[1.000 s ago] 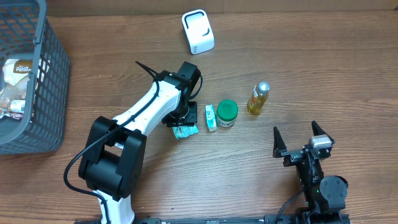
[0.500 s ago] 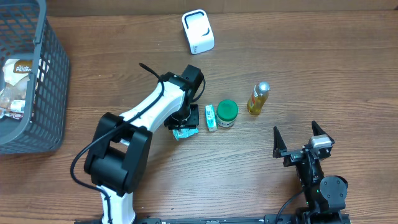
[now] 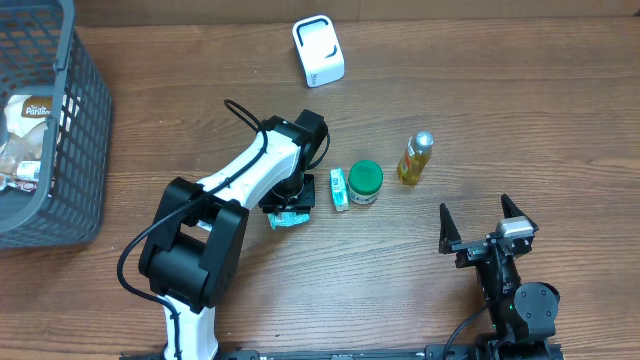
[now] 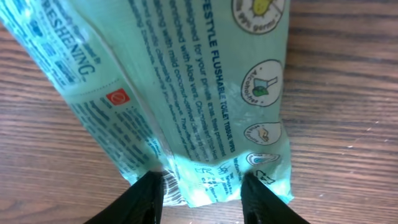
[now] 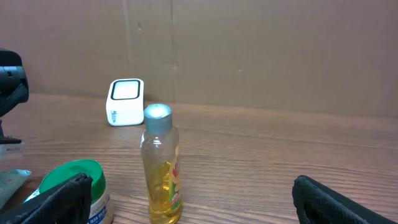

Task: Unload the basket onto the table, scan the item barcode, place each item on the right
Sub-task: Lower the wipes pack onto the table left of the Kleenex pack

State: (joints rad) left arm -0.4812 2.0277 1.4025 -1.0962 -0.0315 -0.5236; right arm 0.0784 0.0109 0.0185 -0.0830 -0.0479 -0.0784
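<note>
Pinching the flushable wipes pack [image 4: 186, 93], the left gripper [image 4: 202, 194] has not yet reached the far white scanner [image 3: 318, 50]; the right gripper [image 3: 480, 218] gapes empty.

Teal wipes pack [image 4: 186, 93], printed side showing, perhaps tilted; white scanner [image 3: 318, 50] upright, well apart.

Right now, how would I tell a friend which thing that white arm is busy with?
On the wooden table, follow the white left arm to its end effector. At its tip is a soft teal packet printed with flushable-tissue text. Its neighbours to the right are a small box and a green-lidded jar; it alone is a crinkly pouch.
</note>
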